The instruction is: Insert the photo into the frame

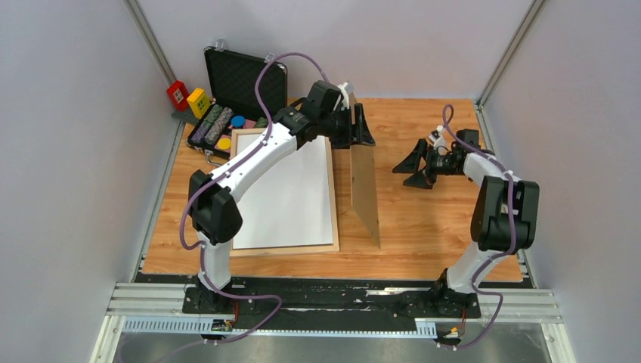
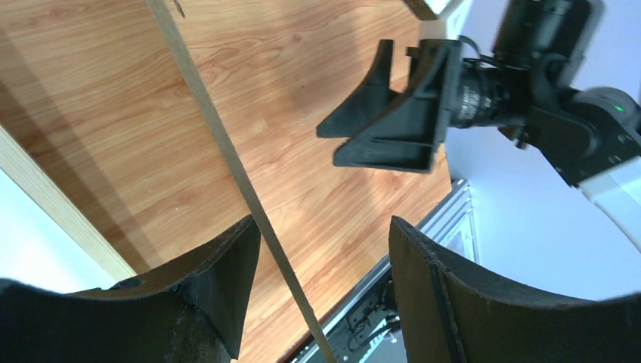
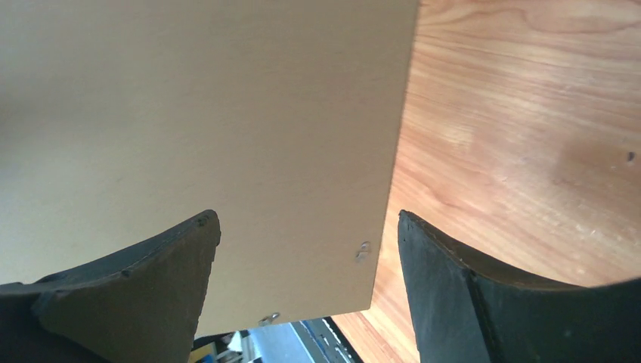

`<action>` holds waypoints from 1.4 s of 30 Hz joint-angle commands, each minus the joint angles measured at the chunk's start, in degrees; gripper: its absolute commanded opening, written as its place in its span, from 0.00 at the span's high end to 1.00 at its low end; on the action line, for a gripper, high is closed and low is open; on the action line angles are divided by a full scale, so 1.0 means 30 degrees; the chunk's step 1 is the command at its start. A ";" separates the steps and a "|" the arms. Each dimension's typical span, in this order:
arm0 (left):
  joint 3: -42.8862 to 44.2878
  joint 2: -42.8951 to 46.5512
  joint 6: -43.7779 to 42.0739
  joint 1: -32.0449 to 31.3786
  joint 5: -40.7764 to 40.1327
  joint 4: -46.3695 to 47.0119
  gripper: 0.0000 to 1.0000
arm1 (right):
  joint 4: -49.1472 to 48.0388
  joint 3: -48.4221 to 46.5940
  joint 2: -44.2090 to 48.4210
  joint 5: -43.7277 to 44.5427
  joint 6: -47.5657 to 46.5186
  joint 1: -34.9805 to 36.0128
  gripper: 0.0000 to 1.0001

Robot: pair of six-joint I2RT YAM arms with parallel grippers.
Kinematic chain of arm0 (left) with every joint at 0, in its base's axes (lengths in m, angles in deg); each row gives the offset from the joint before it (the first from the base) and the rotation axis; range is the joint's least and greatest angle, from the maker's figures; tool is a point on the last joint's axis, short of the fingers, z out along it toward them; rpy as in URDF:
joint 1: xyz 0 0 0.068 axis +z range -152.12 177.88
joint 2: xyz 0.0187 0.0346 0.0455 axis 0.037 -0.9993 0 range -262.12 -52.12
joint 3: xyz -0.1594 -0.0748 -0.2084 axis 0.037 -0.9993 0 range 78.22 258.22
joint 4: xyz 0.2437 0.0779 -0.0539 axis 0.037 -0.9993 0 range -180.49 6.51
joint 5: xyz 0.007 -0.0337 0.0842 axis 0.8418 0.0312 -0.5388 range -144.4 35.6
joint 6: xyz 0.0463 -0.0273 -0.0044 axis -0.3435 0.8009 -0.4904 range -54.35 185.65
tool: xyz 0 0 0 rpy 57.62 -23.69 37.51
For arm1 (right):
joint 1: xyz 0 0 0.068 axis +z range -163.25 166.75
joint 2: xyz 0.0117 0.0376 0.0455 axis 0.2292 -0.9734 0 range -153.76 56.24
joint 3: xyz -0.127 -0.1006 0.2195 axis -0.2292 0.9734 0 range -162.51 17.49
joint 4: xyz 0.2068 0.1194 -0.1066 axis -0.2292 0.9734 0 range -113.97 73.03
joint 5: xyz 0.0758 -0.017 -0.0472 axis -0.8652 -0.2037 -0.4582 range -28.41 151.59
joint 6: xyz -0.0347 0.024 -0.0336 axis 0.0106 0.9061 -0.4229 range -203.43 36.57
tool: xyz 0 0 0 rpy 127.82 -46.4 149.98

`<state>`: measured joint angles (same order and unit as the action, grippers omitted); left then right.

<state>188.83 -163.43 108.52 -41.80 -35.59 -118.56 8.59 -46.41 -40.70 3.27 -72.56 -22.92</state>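
The pale wooden frame (image 1: pixel 287 249) lies flat on the table's left half, its rail (image 2: pixel 53 208) also in the left wrist view. A plain white sheet (image 1: pixel 287 189) fills it. The photo's printed side is out of view, and I cannot tell whether the sheet is its back. A brown backing board (image 1: pixel 365 189) stands on edge just right of the frame. My left gripper (image 1: pixel 355 125) is open astride its far top edge (image 2: pixel 219 128); the edge runs close by the left finger, with a wide gap to the right one. My right gripper (image 1: pixel 404 175) is open and empty, facing the board's brown face (image 3: pixel 204 136).
A black hard case (image 1: pixel 246 76) with foam lining stands open at the back left, with coloured pieces (image 1: pixel 219 125) in its lower half. Red (image 1: pixel 178 94) and yellow (image 1: pixel 198 100) blocks sit beside it. Grey walls close in on both sides.
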 commanded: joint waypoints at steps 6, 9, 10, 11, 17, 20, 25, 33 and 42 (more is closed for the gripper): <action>-0.0605 0.1540 -0.1225 -0.0082 -0.0740 -0.0232 0.39 | -0.2353 -0.0622 -0.3092 -0.0088 0.0080 0.1070 0.16; -0.1032 0.1875 -0.1505 0.0052 -0.0745 -0.0305 0.42 | -0.2794 -0.0507 -0.3628 -0.0092 0.0070 0.1143 0.16; -0.1330 0.1954 -0.1555 0.0163 -0.0721 -0.0296 0.43 | -0.2920 -0.0498 -0.3785 -0.0168 0.0067 0.1144 0.16; -0.1463 0.2094 -0.1673 0.0242 -0.0727 -0.0294 0.45 | -0.3042 -0.0497 -0.3900 -0.0243 0.0067 0.1144 0.16; -0.2845 0.2552 -0.2296 0.0555 -0.0894 -0.0210 0.63 | -0.3776 -0.0282 -0.4454 -0.0456 0.0210 0.1144 0.16; -0.3435 0.2672 -0.2507 0.0751 -0.0875 -0.0171 0.71 | -0.4090 0.0059 -0.4420 -0.0431 0.0159 0.1144 0.17; -0.4154 0.2993 -0.3250 0.1356 -0.0758 -0.0275 0.90 | -0.4490 0.0649 -0.3992 -0.0393 -0.0056 0.1072 0.17; -0.6431 0.4233 -0.4213 0.2796 0.2702 0.1729 1.00 | -0.4495 0.0621 -0.1849 -0.0860 -0.0113 0.0062 0.13; -0.9514 0.7095 -0.4309 0.4965 0.6372 0.5547 1.00 | -0.4465 0.1338 0.1829 -0.0597 -0.0690 -0.0077 0.06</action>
<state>161.61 -149.33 101.24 -29.23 -21.39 -111.46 -2.50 -43.13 -40.07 2.72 -72.51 -23.34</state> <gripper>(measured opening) 0.029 0.928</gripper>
